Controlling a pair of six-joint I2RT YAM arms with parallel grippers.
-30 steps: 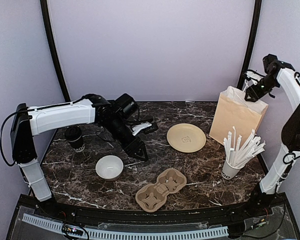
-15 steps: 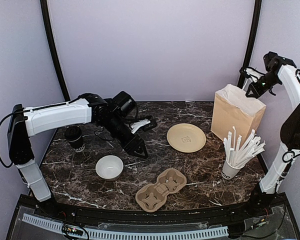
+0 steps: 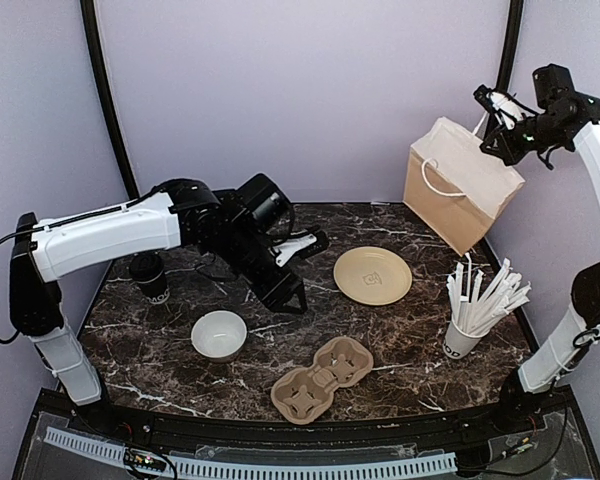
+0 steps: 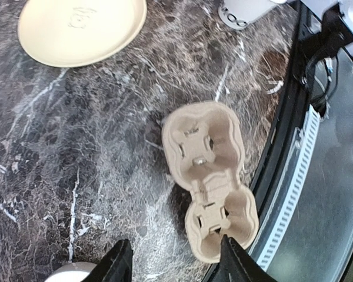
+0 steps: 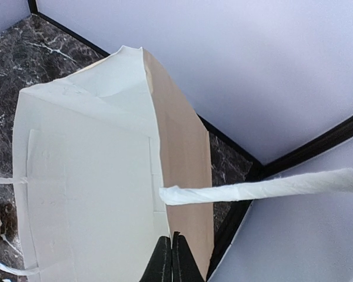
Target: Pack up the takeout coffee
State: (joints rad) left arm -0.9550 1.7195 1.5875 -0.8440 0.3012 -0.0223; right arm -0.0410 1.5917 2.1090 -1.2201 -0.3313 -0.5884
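I have the right gripper [image 5: 170,251] pinched fully shut on the top rim of the paper bag [image 3: 458,188], just beside one white handle [image 5: 265,187]. The bag hangs tilted over the tabletop's far right corner. My guess is that this grip is meant to bring the bag within reach for loading.

The left gripper [image 3: 286,296] hovers over the middle of the tabletop. Its fingers [image 4: 119,265] are about half apart with nothing between them. They point down toward the cup carrier [image 4: 212,182], which lies by the near edge and is probably what I reach for next.

The takeout coffee [image 3: 152,277] stands upright near the left edge, well apart from both grippers and partly behind the left arm. The white bowl [image 3: 219,334] sits between it and the carrier. The plate [image 3: 372,275] lies right of centre, and the cup of straws [image 3: 464,338] stands near the right edge.

Several things I cannot make out:
- **Lid:** the cup is small and dark from above, so I can't tell whether its lid is seated.
- **Bag corner:** I can't tell whether the bag's lowest corner touches the tabletop.
- **Bag contents:** the right wrist view shows only the pale inner wall.
- **Left wrist view:** the bowl and the straw cup are cut off at the frame edges, and the coffee does not appear at all.
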